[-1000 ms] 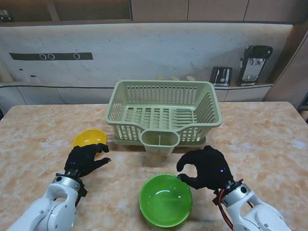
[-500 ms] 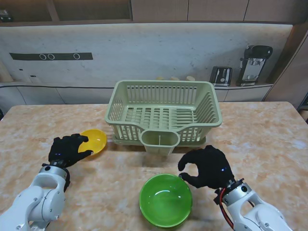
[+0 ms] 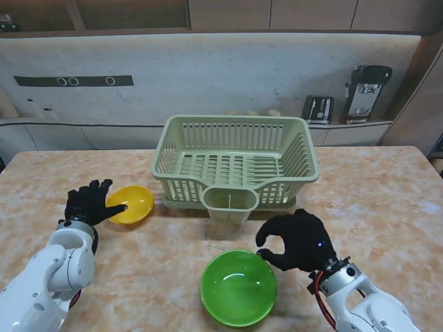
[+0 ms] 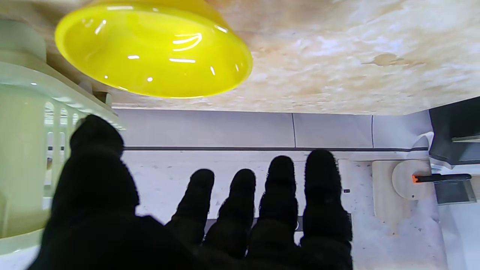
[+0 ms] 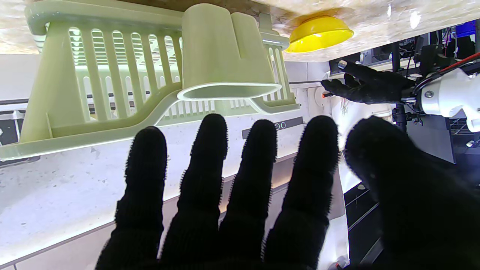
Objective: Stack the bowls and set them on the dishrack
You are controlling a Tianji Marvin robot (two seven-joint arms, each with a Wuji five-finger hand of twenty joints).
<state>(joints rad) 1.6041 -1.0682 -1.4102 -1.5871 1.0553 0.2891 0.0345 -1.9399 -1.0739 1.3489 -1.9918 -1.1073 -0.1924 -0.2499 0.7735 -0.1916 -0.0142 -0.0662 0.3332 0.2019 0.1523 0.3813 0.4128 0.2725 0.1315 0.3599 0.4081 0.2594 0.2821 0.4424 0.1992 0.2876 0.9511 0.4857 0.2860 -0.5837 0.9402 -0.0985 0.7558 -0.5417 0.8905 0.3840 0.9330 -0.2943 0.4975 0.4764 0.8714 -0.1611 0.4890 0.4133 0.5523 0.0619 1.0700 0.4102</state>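
Glossy yellow bowl (image 4: 153, 48), marbled table (image 3: 387, 200)

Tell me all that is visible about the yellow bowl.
The yellow bowl is small, round and glossy, it looks like plastic. It stands upright and empty on the marble-patterned table, just left of the dishrack. The left hand, fingers spread, is at its left rim; contact cannot be confirmed.

Dishrack (image 3: 235, 160) at centre of worktop (image 3: 387, 200), toward the far edge; cutlery cup (image 3: 230, 203) on its near wall. One bowl (image 3: 131, 204) left of dishrack, just beside its near-left corner. Left robot hand (image 3: 88, 203) at that bowl's left rim. Second bowl (image 3: 238, 287) nearer to me, in front of cutlery cup. Right robot hand (image 3: 296, 241) at its right rim.
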